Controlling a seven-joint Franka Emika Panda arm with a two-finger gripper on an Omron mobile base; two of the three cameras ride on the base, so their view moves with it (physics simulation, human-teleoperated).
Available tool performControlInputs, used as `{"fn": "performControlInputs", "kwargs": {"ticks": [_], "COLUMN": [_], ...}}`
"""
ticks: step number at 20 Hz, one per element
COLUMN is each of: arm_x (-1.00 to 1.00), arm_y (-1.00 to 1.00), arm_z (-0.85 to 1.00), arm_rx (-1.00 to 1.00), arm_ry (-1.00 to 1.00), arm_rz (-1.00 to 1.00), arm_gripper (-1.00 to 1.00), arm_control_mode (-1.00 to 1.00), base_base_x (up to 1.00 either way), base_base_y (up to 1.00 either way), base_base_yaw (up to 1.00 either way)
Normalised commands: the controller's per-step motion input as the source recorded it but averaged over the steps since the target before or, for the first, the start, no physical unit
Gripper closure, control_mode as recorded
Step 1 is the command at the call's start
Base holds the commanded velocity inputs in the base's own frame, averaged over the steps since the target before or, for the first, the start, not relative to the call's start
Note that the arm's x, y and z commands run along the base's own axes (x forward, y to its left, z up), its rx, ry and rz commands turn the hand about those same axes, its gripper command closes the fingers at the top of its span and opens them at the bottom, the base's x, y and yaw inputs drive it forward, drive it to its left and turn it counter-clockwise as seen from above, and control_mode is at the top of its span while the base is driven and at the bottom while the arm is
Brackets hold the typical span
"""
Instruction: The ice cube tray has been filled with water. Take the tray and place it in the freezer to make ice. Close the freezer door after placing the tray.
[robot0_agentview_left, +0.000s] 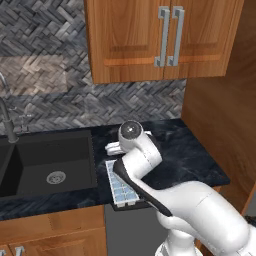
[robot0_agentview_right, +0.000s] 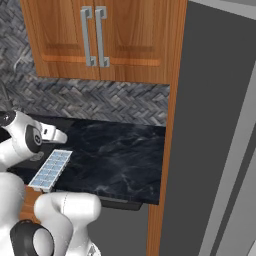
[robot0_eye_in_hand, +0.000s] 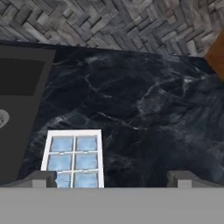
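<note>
On counter (robot0_agentview_right: 125, 155): ice cube tray (robot0_agentview_right: 50, 169) lengthwise front-to-back (flat).

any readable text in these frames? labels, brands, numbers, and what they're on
None: no text, label, brand or number can be read.
The ice cube tray is plain white with pale blue cells.
The wooden cabinet doors, the dark marble counter and the black sink carry no markings.

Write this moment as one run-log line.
stage: approach | end effector: open, holding nothing | ice cube tray: on counter beside sink, water in cells | freezer: not yet reached
</note>
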Motion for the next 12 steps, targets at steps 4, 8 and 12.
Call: {"fn": "performControlInputs", "kwargs": {"ticks": [4, 8, 12], "arm_x": [-0.45, -0.56, -0.62], "arm_y": [0.32, 0.38, 0.36], "arm_z": [0.4, 0.04, 0.0], "arm_rx": [-0.25, -0.34, -0.38], "arm_ry": [0.21, 0.21, 0.12], "arm_rz": [0.26, 0.35, 0.35], "arm_gripper": [-1.0, -1.0, -1.0], "arm_control_mode": [-1.0, -1.0, -1.0], "base_base_x": [0.0, 0.0, 0.0], "base_base_y": [0.0, 0.0, 0.0], "base_base_yaw": [0.0, 0.0, 0.0]}}
